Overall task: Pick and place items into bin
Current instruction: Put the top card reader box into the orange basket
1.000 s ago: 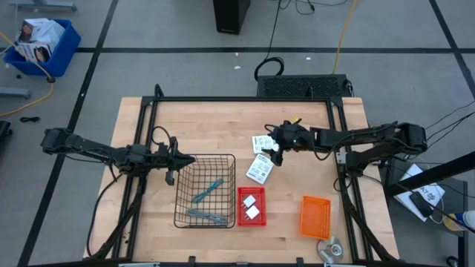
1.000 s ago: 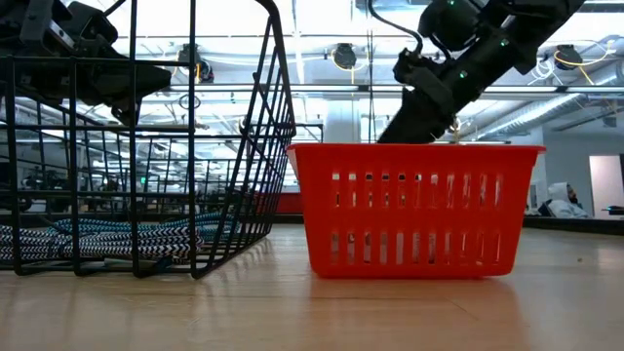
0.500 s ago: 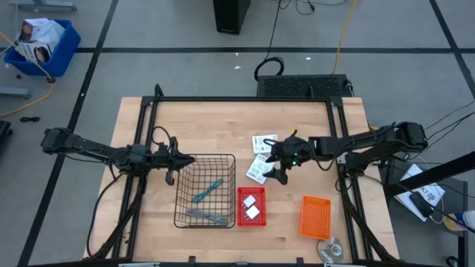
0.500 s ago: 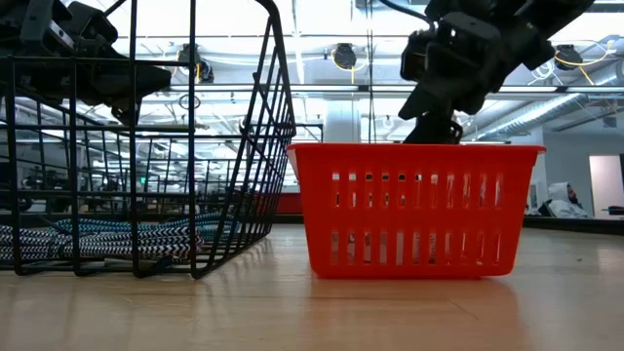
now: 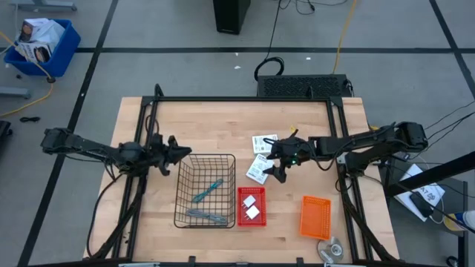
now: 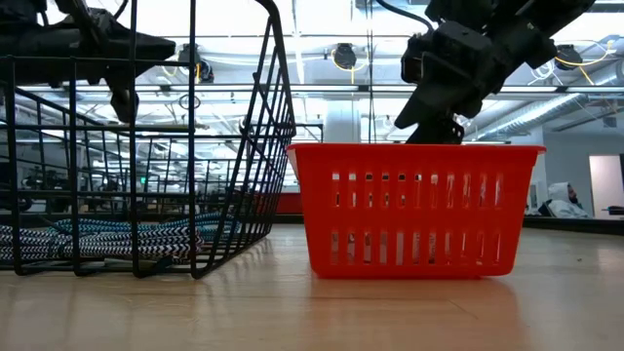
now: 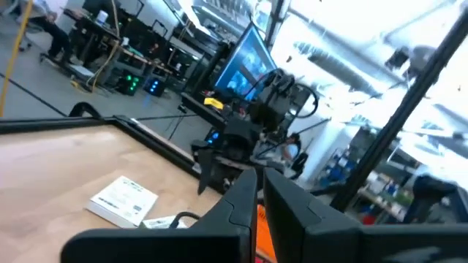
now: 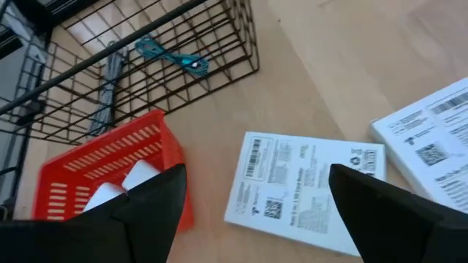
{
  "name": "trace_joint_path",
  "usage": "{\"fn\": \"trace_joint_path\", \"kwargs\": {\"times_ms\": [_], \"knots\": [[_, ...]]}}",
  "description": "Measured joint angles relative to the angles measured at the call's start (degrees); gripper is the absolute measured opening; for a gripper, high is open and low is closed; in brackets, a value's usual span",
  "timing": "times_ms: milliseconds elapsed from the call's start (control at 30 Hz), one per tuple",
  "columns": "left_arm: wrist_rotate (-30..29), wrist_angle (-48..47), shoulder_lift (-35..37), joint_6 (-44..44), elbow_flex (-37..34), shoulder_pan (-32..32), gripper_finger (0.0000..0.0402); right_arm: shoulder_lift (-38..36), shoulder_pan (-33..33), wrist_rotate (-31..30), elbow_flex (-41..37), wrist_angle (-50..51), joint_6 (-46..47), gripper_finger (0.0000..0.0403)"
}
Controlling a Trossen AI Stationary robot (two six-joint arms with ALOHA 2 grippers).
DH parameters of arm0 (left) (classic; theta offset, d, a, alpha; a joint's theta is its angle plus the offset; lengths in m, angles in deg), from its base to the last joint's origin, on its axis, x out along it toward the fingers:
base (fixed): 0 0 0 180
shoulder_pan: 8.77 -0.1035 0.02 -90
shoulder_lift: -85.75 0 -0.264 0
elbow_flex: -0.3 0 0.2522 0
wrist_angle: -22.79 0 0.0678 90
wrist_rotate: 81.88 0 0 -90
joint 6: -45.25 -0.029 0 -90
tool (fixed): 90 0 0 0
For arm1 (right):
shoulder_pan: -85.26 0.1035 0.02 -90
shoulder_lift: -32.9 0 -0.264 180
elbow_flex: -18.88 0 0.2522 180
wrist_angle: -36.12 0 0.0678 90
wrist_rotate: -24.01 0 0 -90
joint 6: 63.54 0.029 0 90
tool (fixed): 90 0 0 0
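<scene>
Mostly done I think: cables (image 5: pixel 207 191) sit in the wire basket (image 5: pixel 180 194), blocks (image 5: pixel 251 205) in the red bin (image 5: pixel 241 194), while the right gripper (image 5: pixel 276 170), jaws spread, hovers over the loose cards (image 5: pixel 257 170) on the worktop (image 5: pixel 208 126).

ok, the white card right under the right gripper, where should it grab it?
The card lies flat on the table, so there are probably only thin side faces to pinch. Likely best: the right gripper drops from above, its open jaws straddling the card's short width, closing on the long edges.
</scene>
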State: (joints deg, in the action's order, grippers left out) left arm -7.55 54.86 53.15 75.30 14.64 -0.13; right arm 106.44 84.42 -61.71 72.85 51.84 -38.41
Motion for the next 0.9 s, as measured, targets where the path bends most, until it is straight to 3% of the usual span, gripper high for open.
{"fn": "trace_joint_path", "kwargs": {"times_ms": [367, 667, 900], "knots": [[0.02, 0.24, -0.03, 4.59, 0.0, 0.01, 0.0031, 0.0, -0.34, -3.22, -0.02, 1.6, -2.93, 0.0325], [-8.46, 2.51, -0.01, 4.62, 0.0, -1.07, 0.0031, -0.02, -3.29, -7.41, -0.07, 8.47, -0.39, 0.0325], [-6.28, 1.81, -0.05, 5.05, 1.9, -2.72, 0.0029, -0.04, -6.31, -7.23, -0.09, 8.69, -0.64, 0.0325]]}}
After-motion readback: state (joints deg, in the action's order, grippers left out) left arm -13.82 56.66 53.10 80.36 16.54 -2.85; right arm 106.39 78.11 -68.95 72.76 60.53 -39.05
